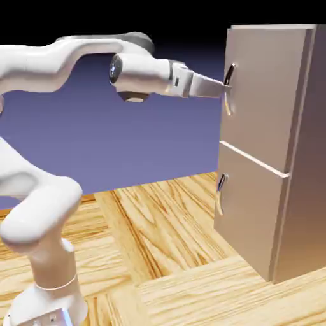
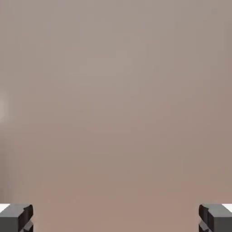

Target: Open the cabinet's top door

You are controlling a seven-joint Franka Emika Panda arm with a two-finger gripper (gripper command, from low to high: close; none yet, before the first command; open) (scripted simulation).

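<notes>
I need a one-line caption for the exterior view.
Gripper reaches the top door handle of the closed cabinet.

Arm [image 1: 57, 63] rises from 7 o'clock, elbow bent, forearm level, reaching toward 3 o'clock. Gripper [image 1: 223, 86] horizontal; fingertips [image 2: 18, 217] spread wide, at opposite bottom corners of hand view.

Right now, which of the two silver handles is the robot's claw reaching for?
The upper one: the top door's handle, where the gripper arrives. The lower door's handle hangs well below, untouched.
</notes>
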